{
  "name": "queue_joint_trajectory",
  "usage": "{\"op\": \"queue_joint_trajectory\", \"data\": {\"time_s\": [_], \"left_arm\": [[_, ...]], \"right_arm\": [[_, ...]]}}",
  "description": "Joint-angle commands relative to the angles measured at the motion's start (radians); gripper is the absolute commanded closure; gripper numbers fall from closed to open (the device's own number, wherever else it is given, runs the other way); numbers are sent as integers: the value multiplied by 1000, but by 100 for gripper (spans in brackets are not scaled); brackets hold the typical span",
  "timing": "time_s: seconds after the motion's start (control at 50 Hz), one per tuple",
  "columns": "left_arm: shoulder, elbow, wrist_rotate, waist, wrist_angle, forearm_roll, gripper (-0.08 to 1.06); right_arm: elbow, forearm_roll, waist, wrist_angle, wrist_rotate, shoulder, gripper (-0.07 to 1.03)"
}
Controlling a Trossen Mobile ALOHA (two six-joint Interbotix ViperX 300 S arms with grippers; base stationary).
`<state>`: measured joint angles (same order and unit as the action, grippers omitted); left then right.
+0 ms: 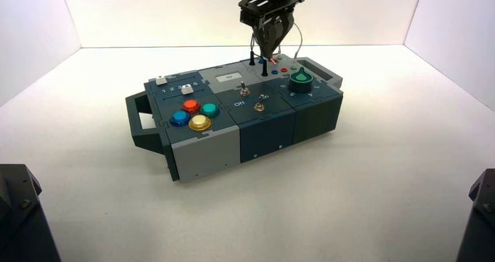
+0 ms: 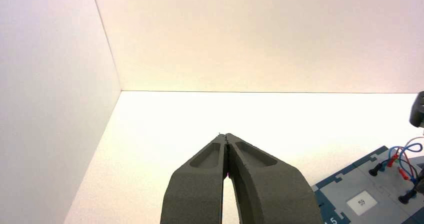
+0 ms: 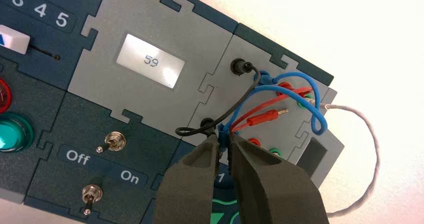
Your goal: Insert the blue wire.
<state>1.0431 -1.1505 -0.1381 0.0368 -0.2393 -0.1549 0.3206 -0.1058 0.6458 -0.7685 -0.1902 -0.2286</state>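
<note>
Gripping a blue plug end of the blue wire (image 3: 295, 95) between nearly closed fingers, the right pincer (image 3: 224, 135) is over the grey socket panel (image 3: 225, 92). The wire loops above the panel, its other end at the socket beside a black plug (image 3: 240, 67). The left pincer (image 2: 226, 156) waits shut, well apart from the box.

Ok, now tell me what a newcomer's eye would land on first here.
Probably the right gripper, reaching over the far right part of the box and holding the blue wire's plug amid a tangle of leads. Next, likely the bright cluster of red, green, blue and yellow buttons near the box's left end. The left gripper waits off to the left.
</note>
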Motion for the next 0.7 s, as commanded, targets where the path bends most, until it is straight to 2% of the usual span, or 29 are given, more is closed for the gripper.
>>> {"op": "queue_joint_trajectory", "data": {"time_s": [0.02,0.18,0.7], "left_arm": [[-9,17,-3,12,12,0,101],[-14,17,-3,12,12,0,101],[-17,17,-3,12,12,0,101]], "right_arm": [[6,5,2,51,14,55,98],[38,5,0,107,25,71,98],[127,2,-3,218,75,97,98]]}}
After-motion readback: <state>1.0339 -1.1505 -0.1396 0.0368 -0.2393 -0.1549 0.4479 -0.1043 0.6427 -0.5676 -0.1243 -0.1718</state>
